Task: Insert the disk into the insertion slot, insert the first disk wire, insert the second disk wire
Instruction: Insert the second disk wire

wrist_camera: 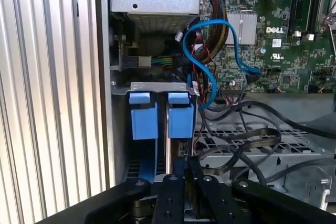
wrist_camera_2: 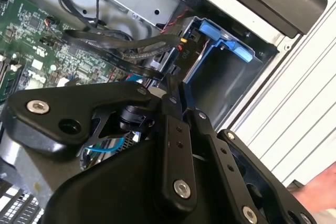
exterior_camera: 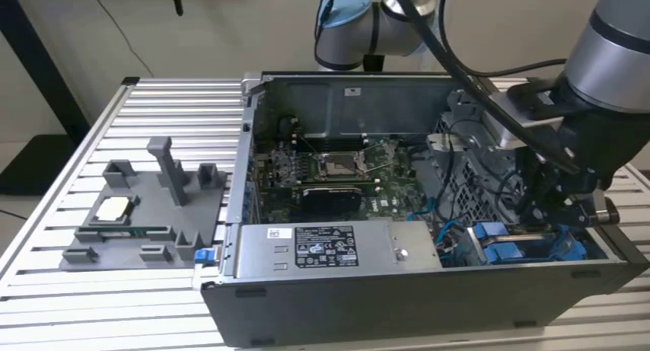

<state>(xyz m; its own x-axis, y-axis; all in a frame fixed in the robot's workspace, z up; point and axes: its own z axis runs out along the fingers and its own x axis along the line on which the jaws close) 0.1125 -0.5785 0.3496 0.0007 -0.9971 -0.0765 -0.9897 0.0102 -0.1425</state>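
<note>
In the exterior view the computer case lies open on the slatted table. The insertion slot sits at about 4 o'clock inside the case. The gripper hangs just above it, at 12 o'clock from the blue plastic there, and this single arm reaches in from 1 o'clock.

The fingers are drawn together, and nothing can be made out between them. Their tips are straight in front of the disk, near it or just touching; I cannot tell which. The disk shows mainly as its blue frame, standing on edge in the mouth of the slot. Its metal face is too hidden to judge how deep it sits. The frame's long axis seems to run down into the slot, in line with the fingers, so a move here would probably go along that line.

The first wrist view looks along the fingers. It shows two blue tabs side by side, a thin pale edge between them, and a blue cable looping to the green circuit board.

The second wrist view looks from the side. It shows the grey inner wall of the slot, a blue tab at its rim, and a flat black cable running close past the fingertips. Whether that cable is gripped I cannot tell.
</note>
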